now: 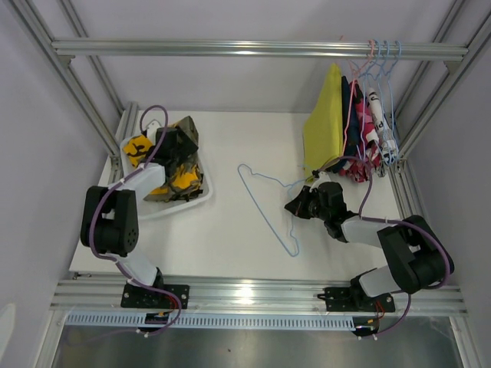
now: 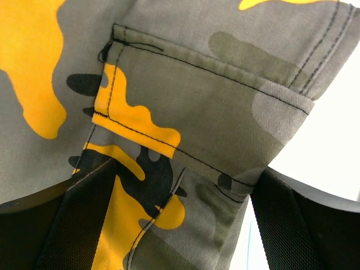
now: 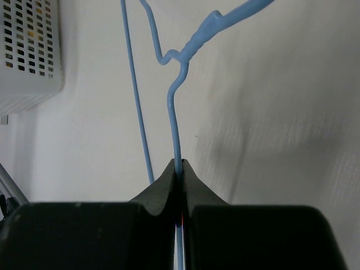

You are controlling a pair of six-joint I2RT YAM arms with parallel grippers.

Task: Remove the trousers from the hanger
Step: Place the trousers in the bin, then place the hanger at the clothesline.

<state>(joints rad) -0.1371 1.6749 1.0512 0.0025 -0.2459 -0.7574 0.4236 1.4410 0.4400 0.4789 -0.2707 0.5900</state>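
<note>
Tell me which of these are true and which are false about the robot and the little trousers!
1. The right gripper pinches the blue hanger. True.
2. The blue hanger has trousers on it. False: it is bare.
3. The camo trousers are in the white basket. True.
4. The left gripper is shut tight. False: its jaws stand open, with camo cloth between them.
5. The yellow trousers lie flat on the table. False: they hang from the rail at the back right.
</note>
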